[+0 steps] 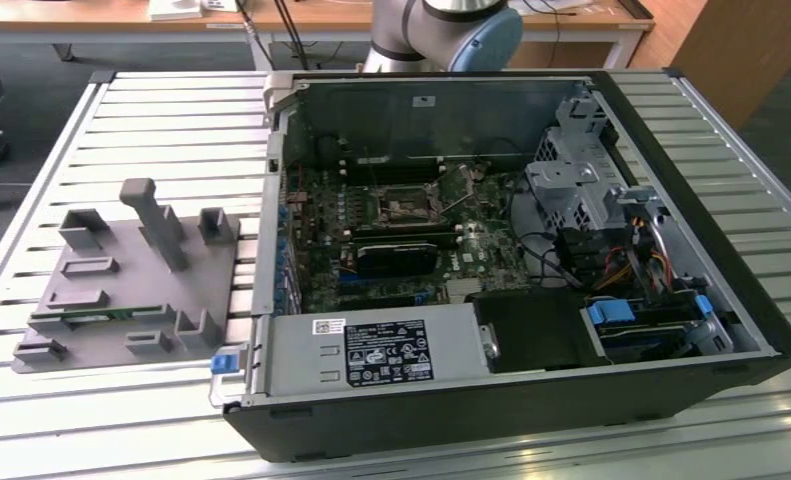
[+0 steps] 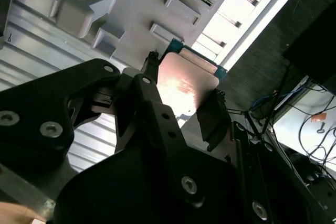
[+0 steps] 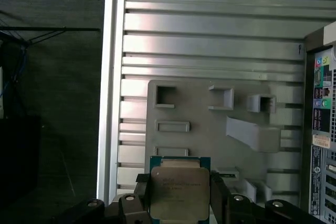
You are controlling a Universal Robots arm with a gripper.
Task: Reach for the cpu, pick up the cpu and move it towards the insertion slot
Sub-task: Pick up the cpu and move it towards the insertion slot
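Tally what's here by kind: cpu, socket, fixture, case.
cpu: 1, gripped in the hand
insertion slot: 1
grey fixture: 1
computer case: 1
Total: 4

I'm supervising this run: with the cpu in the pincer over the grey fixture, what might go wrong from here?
1. The pincer grips the cpu by two opposite edges only, so it might tilt or slip.
2. The insertion slot sits deep inside the computer case, near a metal drive cage. The bulky pincer might strike them.
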